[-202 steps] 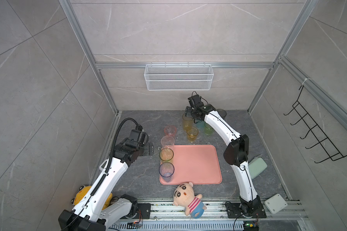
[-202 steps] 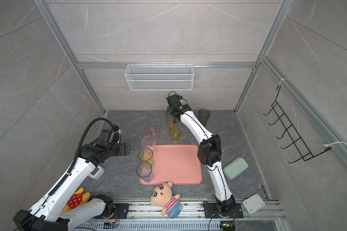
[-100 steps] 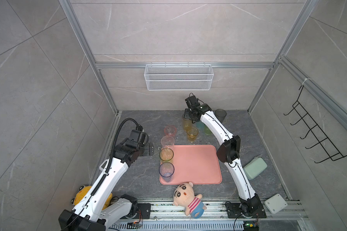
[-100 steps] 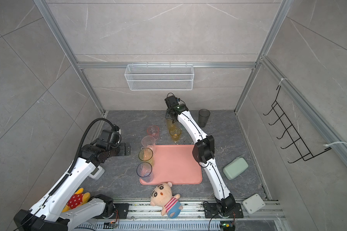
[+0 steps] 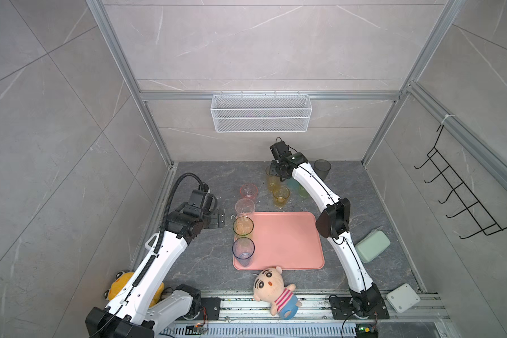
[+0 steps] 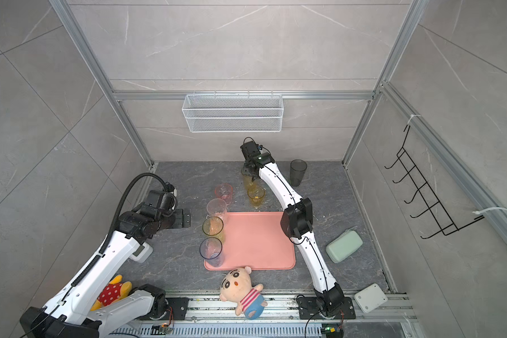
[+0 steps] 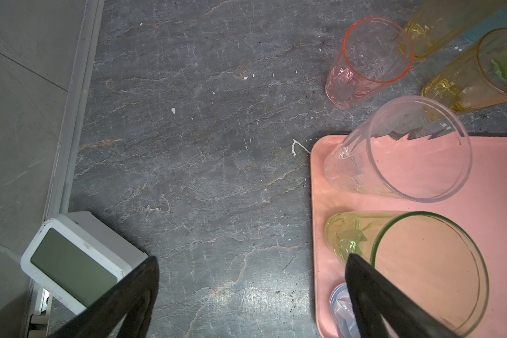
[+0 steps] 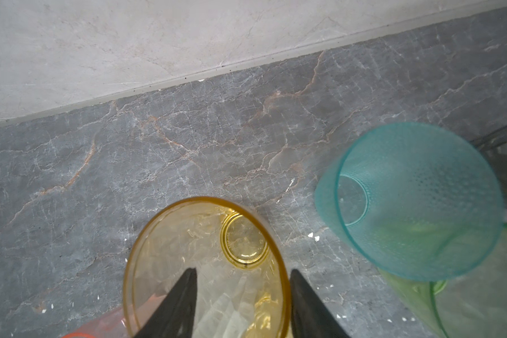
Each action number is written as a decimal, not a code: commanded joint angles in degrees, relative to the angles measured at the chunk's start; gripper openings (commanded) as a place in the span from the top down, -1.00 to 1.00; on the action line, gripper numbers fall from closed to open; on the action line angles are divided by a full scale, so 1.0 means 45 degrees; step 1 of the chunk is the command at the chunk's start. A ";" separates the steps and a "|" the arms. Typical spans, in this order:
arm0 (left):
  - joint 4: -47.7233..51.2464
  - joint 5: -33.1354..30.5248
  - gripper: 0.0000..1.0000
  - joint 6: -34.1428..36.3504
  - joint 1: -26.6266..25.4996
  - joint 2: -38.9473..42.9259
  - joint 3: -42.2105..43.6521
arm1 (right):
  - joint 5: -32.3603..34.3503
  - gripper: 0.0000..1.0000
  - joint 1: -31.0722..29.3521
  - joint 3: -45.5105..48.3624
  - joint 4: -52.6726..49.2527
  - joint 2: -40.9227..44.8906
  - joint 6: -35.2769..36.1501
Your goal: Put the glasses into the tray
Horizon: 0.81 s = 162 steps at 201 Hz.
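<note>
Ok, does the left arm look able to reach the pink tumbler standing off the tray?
Probably yes. The pink tumbler stands upright on the floor beside the tray, on the left arm's side; the open left pincer has clear floor toward it. The clear and amber tumblers crowd it.

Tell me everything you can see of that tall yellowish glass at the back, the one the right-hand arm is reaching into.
The tall amber glass is a see-through tumbler, tinted honey yellow, its round rim wider than its thick base; it looks empty. It stands upright on the grey marbled tabletop near the back wall, outside the pink tray. The right gripper is closing over it, one finger inside, one just outside the rim; contact is unclear. A teal glass stands apart beside it.
</note>
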<state>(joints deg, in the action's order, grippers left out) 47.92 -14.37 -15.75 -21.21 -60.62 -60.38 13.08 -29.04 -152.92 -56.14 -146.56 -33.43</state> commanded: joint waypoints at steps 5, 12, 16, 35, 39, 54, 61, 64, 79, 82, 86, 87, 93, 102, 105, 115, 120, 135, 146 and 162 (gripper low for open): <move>-0.0263 0.0227 -0.98 0.0262 0.0065 0.0267 0.0019 | 0.0064 0.06 -0.0110 -0.0314 -0.0239 -0.0439 0.0102; -0.0259 0.0225 -0.98 0.0267 0.0065 0.0252 0.0019 | 0.0062 0.07 -0.0110 -0.0314 -0.0220 -0.0458 0.0124; -0.0260 0.0225 -0.98 0.0269 0.0065 0.0249 0.0019 | 0.0062 0.08 -0.0107 -0.0312 -0.0220 -0.0473 0.0123; -0.0259 0.0244 -0.98 0.0273 0.0064 0.0249 0.0009 | 0.0062 0.15 -0.0110 -0.0326 -0.0220 -0.0534 0.0178; -0.0276 0.0244 -0.98 0.0277 0.0065 0.0249 0.0014 | 0.0062 0.17 -0.0107 -0.0333 -0.0220 -0.0526 0.0183; -0.0260 0.0245 -0.98 0.0274 0.0065 0.0230 0.0014 | 0.0063 0.24 -0.0110 -0.0320 -0.0220 -0.0555 0.0201; -0.0287 0.0248 -0.98 0.0261 0.0065 0.0229 0.0014 | 0.0062 0.27 -0.0100 -0.0323 -0.0220 -0.0556 0.0219; -0.0289 0.0245 -0.98 0.0263 0.0065 0.0229 0.0016 | 0.0062 0.28 -0.0109 -0.0332 -0.0220 -0.0556 0.0217; -0.0259 0.0245 -0.98 0.0275 0.0065 0.0187 0.0002 | 0.0062 0.35 -0.0110 -0.0329 -0.0220 -0.0546 0.0275; -0.0259 0.0244 -0.98 0.0277 0.0065 0.0190 0.0000 | 0.0062 0.36 -0.0110 -0.0333 -0.0220 -0.0540 0.0280; -0.0259 0.0244 -0.98 0.0270 0.0065 0.0185 -0.0005 | 0.0062 0.38 -0.0110 -0.0339 -0.0220 -0.0538 0.0290; -0.0259 0.0244 -0.98 0.0263 0.0065 0.0187 -0.0003 | 0.0062 0.39 -0.0110 -0.0346 -0.0220 -0.0537 0.0295; -0.0259 0.0245 -0.98 0.0261 0.0065 0.0190 0.0000 | 0.0062 0.41 -0.0111 -0.0337 -0.0220 -0.0536 0.0300; -0.0255 0.0244 -0.98 0.0263 0.0065 0.0190 0.0000 | 0.0047 0.46 -0.0110 -0.0353 -0.0220 -0.0536 0.0315; -0.0241 0.0244 -0.98 0.0275 0.0065 0.0190 0.0000 | 0.0043 0.47 -0.0115 -0.0353 -0.0220 -0.0531 0.0324; -0.0241 0.0246 -0.98 0.0263 0.0065 0.0190 0.0000 | 0.0008 0.52 -0.0110 -0.0373 -0.0220 -0.0529 0.0338; -0.0239 0.0244 -0.98 0.0273 0.0065 0.0190 -0.0001 | 0.0003 0.54 -0.0110 -0.0380 -0.0220 -0.0527 0.0351; -0.0256 0.0244 -0.98 0.0273 0.0065 0.0171 -0.0005 | -0.0046 0.62 -0.0120 -0.0400 -0.0239 -0.0495 0.0378; -0.0240 0.0244 -0.98 0.0266 0.0065 0.0160 0.0018 | -0.0074 0.67 -0.0110 -0.0412 -0.0239 -0.0478 0.0393; -0.0218 0.0254 -0.98 0.0269 0.0065 0.0112 0.0000 | -0.0113 0.72 -0.0110 -0.0426 -0.0249 -0.0439 0.0436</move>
<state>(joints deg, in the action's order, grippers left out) 47.90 -13.39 -15.75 -21.21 -60.62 -60.29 13.02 -29.04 -152.92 -56.29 -147.76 -31.97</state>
